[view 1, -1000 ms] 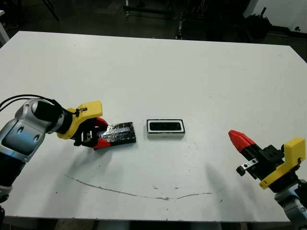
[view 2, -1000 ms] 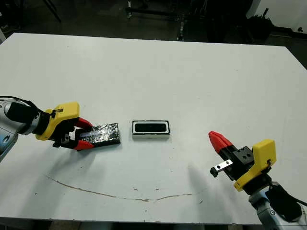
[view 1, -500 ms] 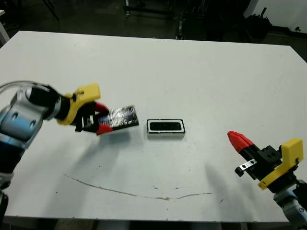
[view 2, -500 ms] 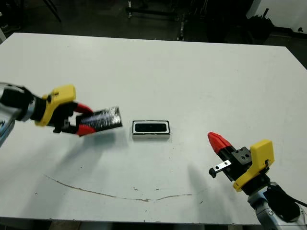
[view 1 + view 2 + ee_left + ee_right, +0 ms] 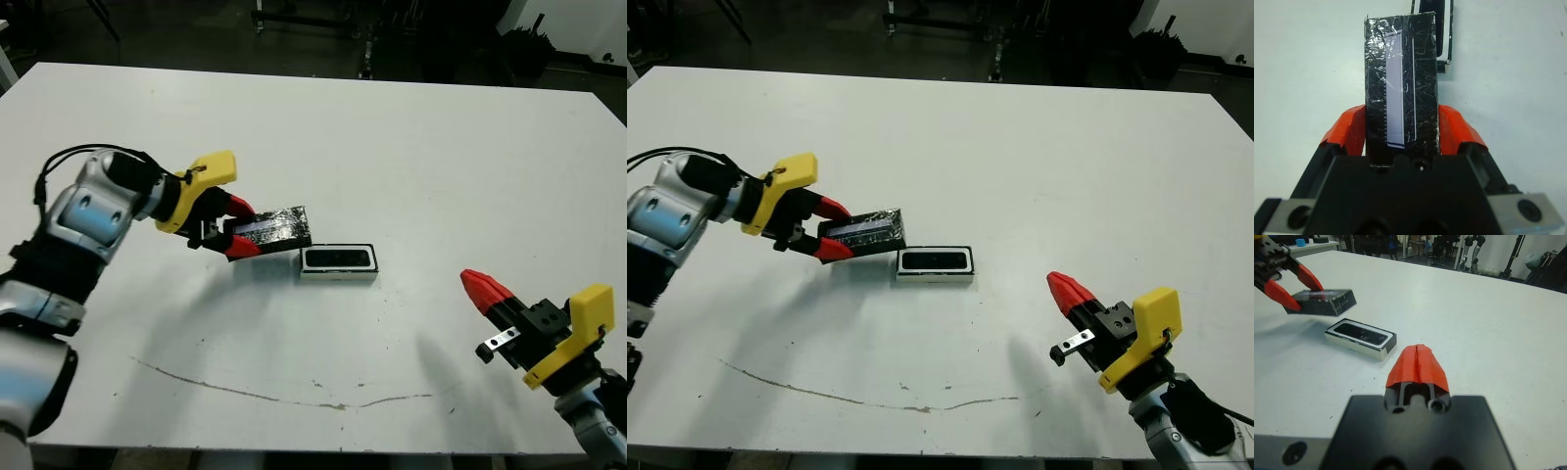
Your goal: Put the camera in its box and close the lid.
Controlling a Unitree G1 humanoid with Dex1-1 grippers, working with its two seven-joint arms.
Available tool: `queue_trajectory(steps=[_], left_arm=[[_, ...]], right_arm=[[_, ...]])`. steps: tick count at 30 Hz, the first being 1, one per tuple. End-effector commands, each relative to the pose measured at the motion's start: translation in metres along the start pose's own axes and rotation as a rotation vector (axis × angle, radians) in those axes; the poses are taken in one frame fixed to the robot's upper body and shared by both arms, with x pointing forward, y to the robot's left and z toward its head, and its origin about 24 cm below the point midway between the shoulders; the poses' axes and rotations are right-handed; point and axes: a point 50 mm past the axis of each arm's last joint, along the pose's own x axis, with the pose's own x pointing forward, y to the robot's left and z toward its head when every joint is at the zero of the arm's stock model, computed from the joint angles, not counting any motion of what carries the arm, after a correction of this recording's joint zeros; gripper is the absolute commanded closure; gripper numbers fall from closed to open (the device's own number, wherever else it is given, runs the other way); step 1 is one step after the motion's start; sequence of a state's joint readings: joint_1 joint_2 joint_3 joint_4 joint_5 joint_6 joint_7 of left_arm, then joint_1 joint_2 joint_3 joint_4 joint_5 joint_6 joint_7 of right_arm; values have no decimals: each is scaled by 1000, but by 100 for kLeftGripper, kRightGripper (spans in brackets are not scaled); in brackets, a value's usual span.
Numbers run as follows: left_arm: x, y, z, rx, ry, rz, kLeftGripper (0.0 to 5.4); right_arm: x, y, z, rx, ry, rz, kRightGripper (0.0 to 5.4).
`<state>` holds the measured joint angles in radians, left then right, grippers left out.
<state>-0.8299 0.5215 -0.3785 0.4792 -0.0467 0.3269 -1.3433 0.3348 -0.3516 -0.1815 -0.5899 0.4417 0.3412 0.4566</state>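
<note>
- My left fingers [image 5: 1347, 134] clamp the lid [image 5: 272, 227], held above the counter [image 5: 392, 147] just left of the box [image 5: 338, 260].
- The camera [image 5: 1360, 332] lies inside the box.
- My right fingers [image 5: 1417, 364] are pressed together, empty, well apart from the box.

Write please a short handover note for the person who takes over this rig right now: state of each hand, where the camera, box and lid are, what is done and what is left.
Left hand: shut on the lid, holding it in the air just left of the box, not yet over it.
Right hand: shut, holding nothing, off to the right near the table's front edge, apart from the box.
Camera: lying inside the box, which sits open at mid-table.
Done: camera is in the box; lid is picked up.
Left: bring the lid over the box, line it up, set it down to close, then release.
</note>
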Motion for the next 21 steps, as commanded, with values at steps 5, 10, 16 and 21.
queue_trajectory(steps=[5, 10, 16, 21], left_arm=[[20, -6, -8, 24, 29, -44, 224], [26, -9, -15, 14, 46, -60, 224], [28, -15, -18, 14, 31, -72, 225], [34, -19, -19, -9, 28, -65, 225]], right_arm=[[-3, -1, -2, 9, 7, -6, 540], [-3, -1, -2, -5, 11, -7, 540], [-3, -1, -3, -10, 4, -6, 540], [-2, -1, -3, -11, 4, -9, 540]])
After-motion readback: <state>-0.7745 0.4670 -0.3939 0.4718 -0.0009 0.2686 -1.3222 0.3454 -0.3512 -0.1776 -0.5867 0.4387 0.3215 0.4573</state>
